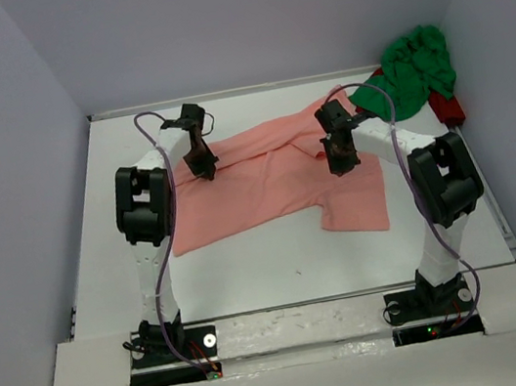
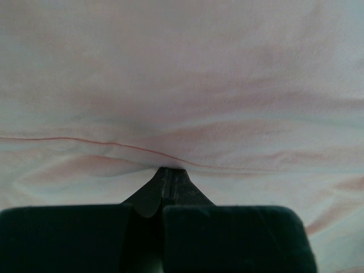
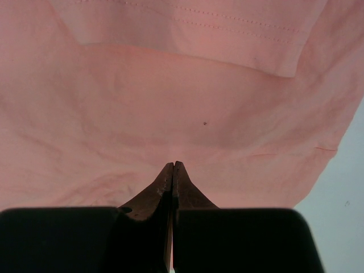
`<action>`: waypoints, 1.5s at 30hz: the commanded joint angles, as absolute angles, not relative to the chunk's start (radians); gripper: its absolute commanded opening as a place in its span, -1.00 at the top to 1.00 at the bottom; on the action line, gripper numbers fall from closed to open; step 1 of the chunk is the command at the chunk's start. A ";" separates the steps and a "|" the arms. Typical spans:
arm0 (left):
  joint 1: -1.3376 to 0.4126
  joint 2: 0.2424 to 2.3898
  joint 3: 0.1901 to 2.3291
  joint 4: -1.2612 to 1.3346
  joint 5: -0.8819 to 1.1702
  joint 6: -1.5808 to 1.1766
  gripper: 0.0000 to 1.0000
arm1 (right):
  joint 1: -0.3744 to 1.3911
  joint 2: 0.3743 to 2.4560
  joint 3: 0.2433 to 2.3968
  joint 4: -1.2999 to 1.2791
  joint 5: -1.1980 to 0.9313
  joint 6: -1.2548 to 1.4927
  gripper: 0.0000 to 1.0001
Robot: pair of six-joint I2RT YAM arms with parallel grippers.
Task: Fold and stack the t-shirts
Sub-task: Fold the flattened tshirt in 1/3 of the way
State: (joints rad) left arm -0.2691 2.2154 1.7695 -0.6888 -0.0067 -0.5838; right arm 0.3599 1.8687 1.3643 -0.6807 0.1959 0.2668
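The salmon pink t-shirt lies spread across the middle of the white table, its back part folded down toward the front. Its cloth fills the left wrist view and most of the right wrist view. My left gripper is down on the shirt's upper left part. Its jaws are shut, and a ridge of cloth gathers over the tips. My right gripper is shut with its tips against the cloth near the shirt's right side, and nothing shows between them. The bright green t-shirt is crumpled at the back right corner.
A red object sits partly under the green shirt by the right wall. White walls close the table in on the left, back and right. Bare table shows at the lower right in the right wrist view.
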 commanded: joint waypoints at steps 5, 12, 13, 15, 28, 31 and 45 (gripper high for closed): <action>-0.190 2.273 1.839 -0.756 -0.005 -0.549 1.00 | 0.362 1.876 1.373 -0.701 0.203 0.285 1.00; -0.186 2.290 1.870 -0.773 0.038 -0.545 1.00 | 0.382 1.902 1.348 -0.704 0.175 0.301 1.00; -0.184 2.290 1.871 -0.772 0.040 -0.543 1.00 | 0.382 1.910 1.341 -0.703 0.176 0.305 1.00; -0.186 2.290 1.870 -0.772 0.041 -0.543 1.00 | 0.382 1.916 1.330 -0.696 0.175 0.310 1.00; -0.184 2.292 1.853 -0.759 0.055 -0.537 1.00 | 0.462 1.870 1.187 -0.635 0.094 0.397 1.00; -0.184 2.292 1.848 -0.756 0.057 -0.537 1.00 | 0.483 1.845 1.142 -0.620 0.078 0.428 1.00; -0.183 2.273 1.870 -0.767 0.011 -0.522 1.00 | 0.525 1.749 1.065 -0.627 0.153 0.497 1.00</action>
State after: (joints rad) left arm -0.1879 2.2642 1.8503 -0.7280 0.0444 -0.5537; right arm 0.5076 1.7672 1.1057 -0.5846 0.1326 0.4530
